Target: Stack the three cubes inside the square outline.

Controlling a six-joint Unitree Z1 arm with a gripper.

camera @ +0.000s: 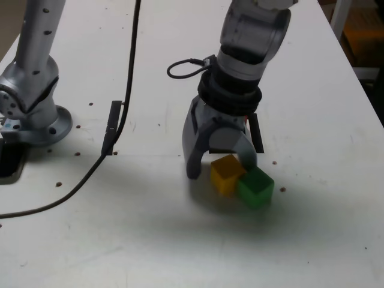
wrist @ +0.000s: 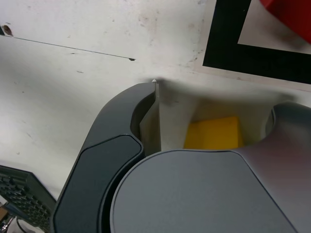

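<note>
Gripper (camera: 221, 170) wide, nothing held, yellow cube (camera: 227, 174) between fingers. Green cube (camera: 256, 188) right beside yellow, 4 o'clock of it in exterior view. Red cube (wrist: 294, 17) inside outline (wrist: 262, 62), roughly 12 o'clock of yellow. My call: yellow next. Center on it, square fingers to faces, watch finger near green, close slow, lift straight up.

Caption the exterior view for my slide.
Open gripper straddling the yellow cube, with the green cube beside it, outside the square outline.
</note>
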